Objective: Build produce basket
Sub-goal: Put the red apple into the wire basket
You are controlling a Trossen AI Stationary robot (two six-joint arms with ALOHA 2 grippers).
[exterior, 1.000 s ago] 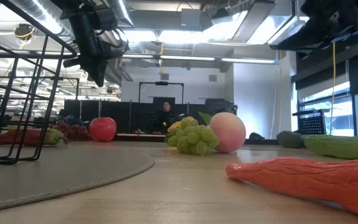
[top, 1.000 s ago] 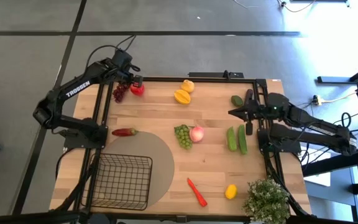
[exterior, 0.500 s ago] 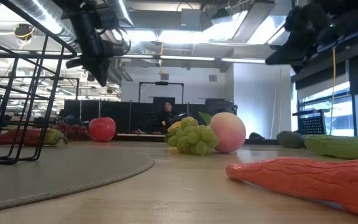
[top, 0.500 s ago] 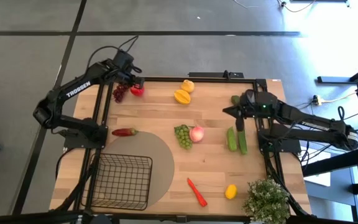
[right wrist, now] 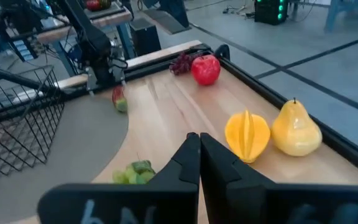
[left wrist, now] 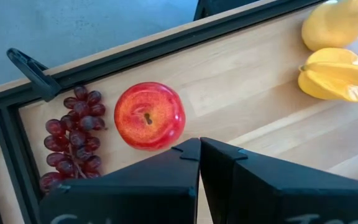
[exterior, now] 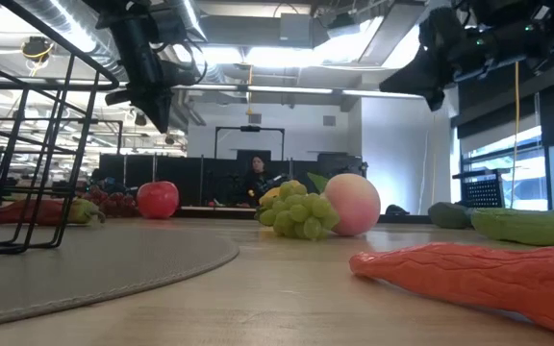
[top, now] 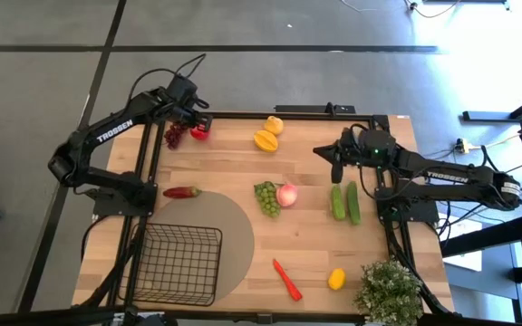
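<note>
The black wire basket [top: 180,263] stands on the round tan mat [top: 234,226] at the table's near left. Toy produce lies scattered on the table. The red apple [left wrist: 149,116] and purple grapes [left wrist: 72,137] rest in the far left corner. My left gripper [top: 199,119] [left wrist: 199,144] hovers shut well above the apple, touching nothing. My right gripper [top: 335,168] [right wrist: 199,138] is shut and raised above the table beyond the two cucumbers [top: 344,202]. Green grapes [top: 265,198] and the peach [top: 286,194] lie mid-table.
A starfruit [top: 265,140] and a yellow pear [top: 275,124] lie at the far edge. A red chili [top: 181,192] sits by the mat, with an orange-red pepper [top: 287,279] and a lemon [top: 336,279] near the front. The potted plant [top: 388,290] stands at the near right corner.
My right arm has swung from over the cucumbers toward the table's left and far edge, staying raised with its fingers shut. No fruit has moved.
</note>
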